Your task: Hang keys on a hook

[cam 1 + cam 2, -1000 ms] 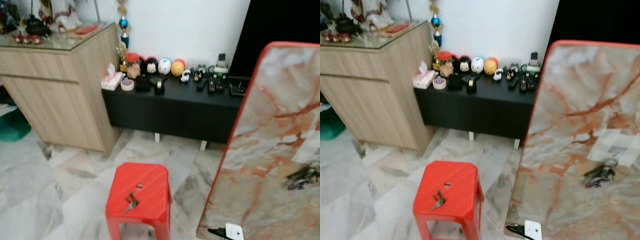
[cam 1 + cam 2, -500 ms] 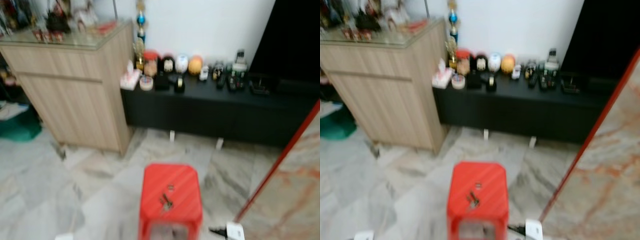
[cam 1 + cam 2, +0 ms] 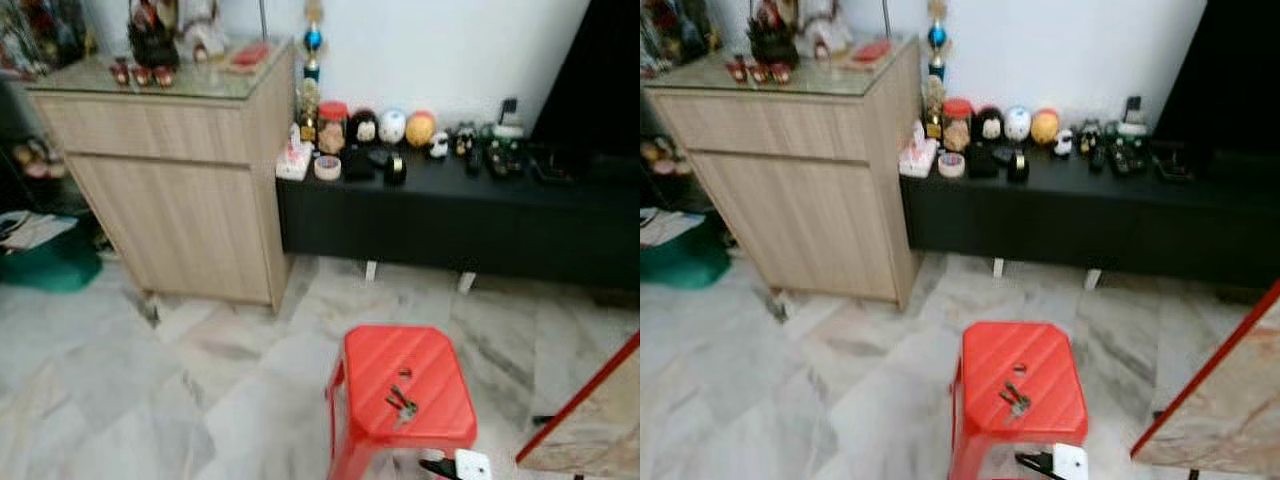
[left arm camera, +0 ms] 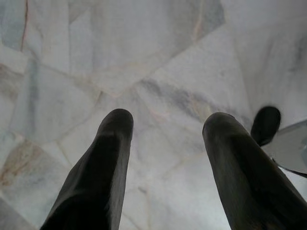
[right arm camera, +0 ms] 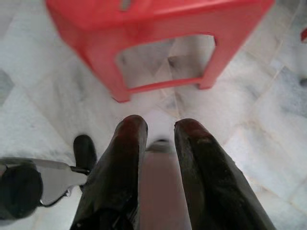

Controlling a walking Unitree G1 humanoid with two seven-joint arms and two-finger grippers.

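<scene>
The keys [image 3: 401, 404] lie loose on the flat seat of the red stool [image 3: 400, 385], just below the small slot in its middle — set out low and in the open, a spot that looks easy to reach down to from above. The stool stands on the marble floor [image 3: 180, 400], well apart from the wooden cabinet [image 3: 180, 190] and the long black bench [image 3: 440, 215] against the wall, where a row of small toys and remotes is lined up. A red-edged marble board [image 3: 590, 420] leans in at the lower right corner, and a white part of the robot's own gripper with its black tip shows low in front of the stool. No hook can be made out from here, so the place to hang the keys is unknown at this point. Both arms hang low: the left gripper [image 4: 168, 129] points at bare floor with its two black fingers spread wide and nothing between them, while the right gripper [image 5: 160, 129] faces the stool's legs from the side, its fingers close with only a narrow gap, holding nothing I can see. I judge the task is at its start — the keys are not yet picked up, and the robot must get nearer and bend before either gripper could close on them.
</scene>
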